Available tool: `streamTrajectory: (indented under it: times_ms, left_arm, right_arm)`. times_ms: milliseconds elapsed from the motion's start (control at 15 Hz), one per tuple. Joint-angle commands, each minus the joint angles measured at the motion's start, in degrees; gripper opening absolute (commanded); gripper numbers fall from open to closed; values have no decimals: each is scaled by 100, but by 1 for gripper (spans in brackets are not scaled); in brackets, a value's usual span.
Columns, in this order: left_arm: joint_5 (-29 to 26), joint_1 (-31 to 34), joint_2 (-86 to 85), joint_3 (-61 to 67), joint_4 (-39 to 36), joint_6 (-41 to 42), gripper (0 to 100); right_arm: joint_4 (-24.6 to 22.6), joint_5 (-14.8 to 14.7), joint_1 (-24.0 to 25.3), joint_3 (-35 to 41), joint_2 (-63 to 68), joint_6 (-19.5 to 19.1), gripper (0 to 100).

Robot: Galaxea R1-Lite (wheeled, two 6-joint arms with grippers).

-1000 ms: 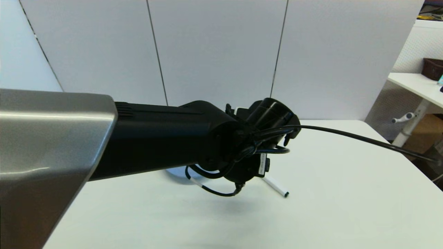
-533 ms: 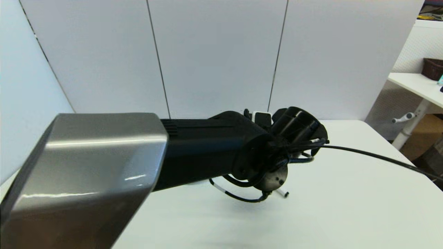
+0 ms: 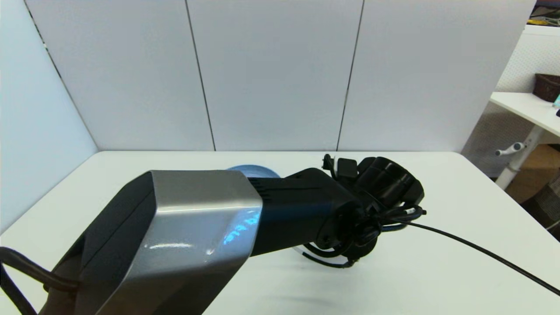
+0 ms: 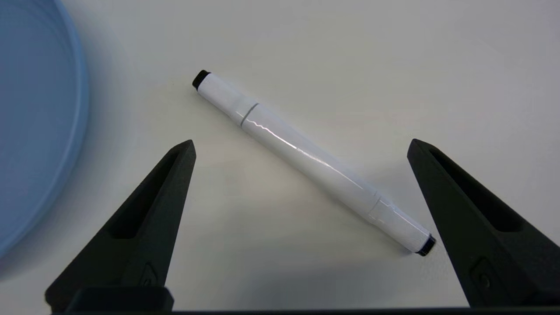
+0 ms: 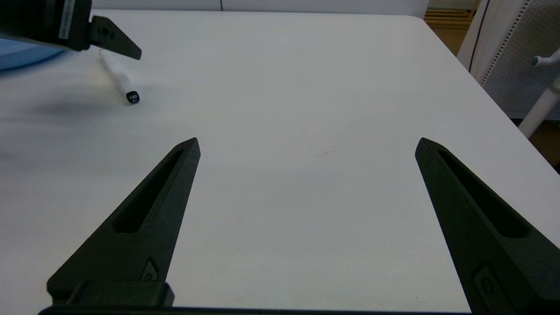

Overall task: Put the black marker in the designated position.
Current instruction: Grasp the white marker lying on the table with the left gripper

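Observation:
The black marker, a slim white pen with black tips, lies flat on the white table beside the blue plate. My left gripper hovers open just above it, one finger on each side of the barrel, neither touching. In the head view my left arm hides the marker. The right wrist view shows the marker far off under a left fingertip. My right gripper is open over bare table, holding nothing. Nothing on the tabletop marks the designated position.
The blue plate's rim peeks out behind my left arm. A black cable trails from the left wrist across the table's right side. Another desk stands beyond the right edge.
My left arm has swung down and to the right, lowering over the marker, which it now hides in the head view. The plate's rim has come into sight behind it.

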Motion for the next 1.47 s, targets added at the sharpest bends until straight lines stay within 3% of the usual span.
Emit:
streamTrajectory:
  times_ms: [67, 1467]
  left_arm:
    - [226, 10, 101, 9, 15, -81, 100]
    - [428, 1, 356, 9, -2, -1021, 100]
  right_arm:
    - [4, 7, 0, 0, 7, -3, 100]
    - [-5, 7, 0, 0, 7, -3, 100]
